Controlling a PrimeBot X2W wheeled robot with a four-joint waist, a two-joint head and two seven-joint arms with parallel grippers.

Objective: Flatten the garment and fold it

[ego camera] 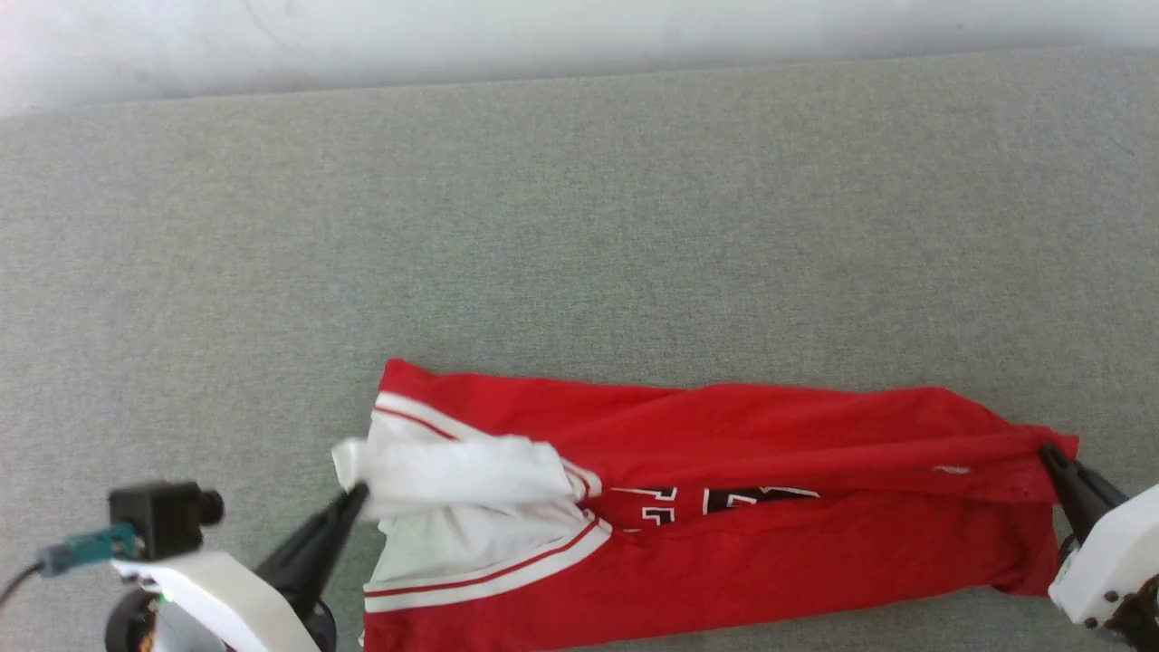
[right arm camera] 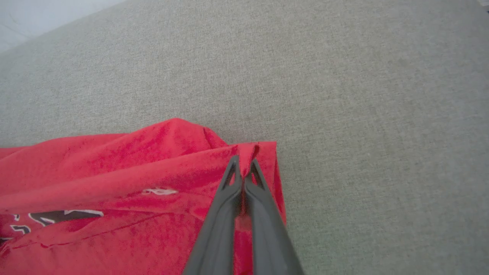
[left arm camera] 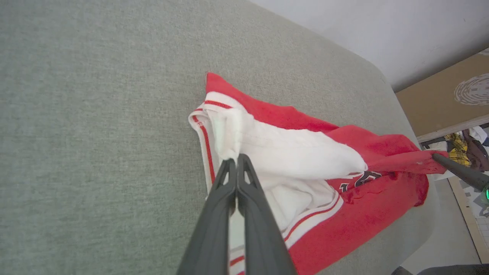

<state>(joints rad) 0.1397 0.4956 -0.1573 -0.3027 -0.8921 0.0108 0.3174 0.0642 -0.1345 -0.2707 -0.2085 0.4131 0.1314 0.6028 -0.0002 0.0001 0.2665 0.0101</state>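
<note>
The garment (ego camera: 742, 525), a red jersey T-shirt with white sleeves and striped trim, lies stretched sideways near the front edge of the grey table. Part of its black, white-outlined lettering shows between the folds. My left gripper (ego camera: 358, 493) is shut on the white sleeve cloth at the garment's left end; in the left wrist view the closed fingertips (left arm camera: 233, 162) pinch the white fabric of the garment (left arm camera: 298, 152). My right gripper (ego camera: 1050, 453) is shut on the red hem corner at the right end, and the right wrist view shows its tips (right arm camera: 244, 162) clamped on the garment (right arm camera: 114, 172).
The grey fabric-covered table (ego camera: 579, 226) stretches wide beyond the garment up to a pale wall. In the left wrist view the table's rounded corner (left arm camera: 382, 80) drops off to a floor with a heap of clothes (left arm camera: 466, 149) past it.
</note>
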